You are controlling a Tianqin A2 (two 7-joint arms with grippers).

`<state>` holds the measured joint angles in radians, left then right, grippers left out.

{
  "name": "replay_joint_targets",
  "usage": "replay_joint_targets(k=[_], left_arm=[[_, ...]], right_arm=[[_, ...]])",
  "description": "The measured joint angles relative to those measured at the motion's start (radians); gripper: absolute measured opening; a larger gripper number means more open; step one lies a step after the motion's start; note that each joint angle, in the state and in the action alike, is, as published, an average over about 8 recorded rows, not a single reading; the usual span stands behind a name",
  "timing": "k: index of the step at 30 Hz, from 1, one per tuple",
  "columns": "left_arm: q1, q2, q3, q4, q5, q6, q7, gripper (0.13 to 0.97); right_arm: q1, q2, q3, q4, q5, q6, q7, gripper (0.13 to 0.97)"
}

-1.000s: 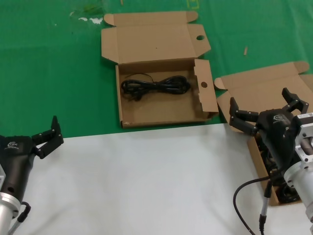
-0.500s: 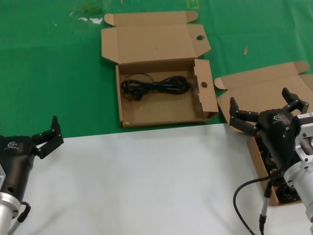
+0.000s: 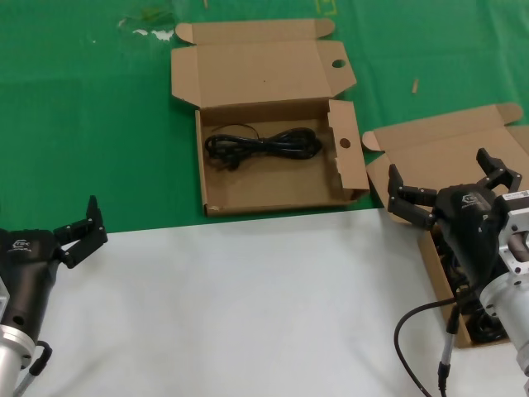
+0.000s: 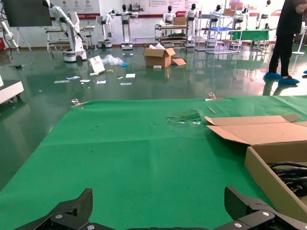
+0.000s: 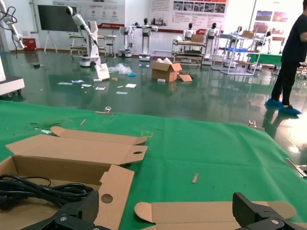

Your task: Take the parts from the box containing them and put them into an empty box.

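No shift since before: right gripper point(image 3: 446, 192), jaws spread, above the parts point(image 3: 463, 285); left gripper point(image 3: 81, 231) spread, idle.

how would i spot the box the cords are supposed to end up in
On the green cloth, look straight ahead past the white sheet: the wide open cardboard box there. Unlike the plain-lidded carton under the right tool, its side flap has a round hole, and one cord bundle lies inside.

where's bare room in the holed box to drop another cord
The holed box has bare floor along its near wall, in front of the cord bundle lying toward its lid side. It's crowded at the plain-lidded box, where the open right pincer hovers. Left pincer sits open, apart.
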<state>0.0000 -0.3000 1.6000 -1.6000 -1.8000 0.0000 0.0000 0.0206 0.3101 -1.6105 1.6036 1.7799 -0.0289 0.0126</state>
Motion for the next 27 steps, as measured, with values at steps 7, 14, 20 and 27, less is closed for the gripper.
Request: replay_joint_targets(k=[7,14,20,27], left_arm=[[0.000,0.000,0.000,0.000,0.000,0.000,0.000,0.966],[0.000,0.000,0.000,0.000,0.000,0.000,0.000,0.966],[0.000,0.000,0.000,0.000,0.000,0.000,0.000,0.966],[0.000,0.000,0.000,0.000,0.000,0.000,0.000,0.966]], right_arm=[[0.000,0.000,0.000,0.000,0.000,0.000,0.000,0.966],[0.000,0.000,0.000,0.000,0.000,0.000,0.000,0.966],[0.000,0.000,0.000,0.000,0.000,0.000,0.000,0.966],[0.000,0.000,0.000,0.000,0.000,0.000,0.000,0.966]])
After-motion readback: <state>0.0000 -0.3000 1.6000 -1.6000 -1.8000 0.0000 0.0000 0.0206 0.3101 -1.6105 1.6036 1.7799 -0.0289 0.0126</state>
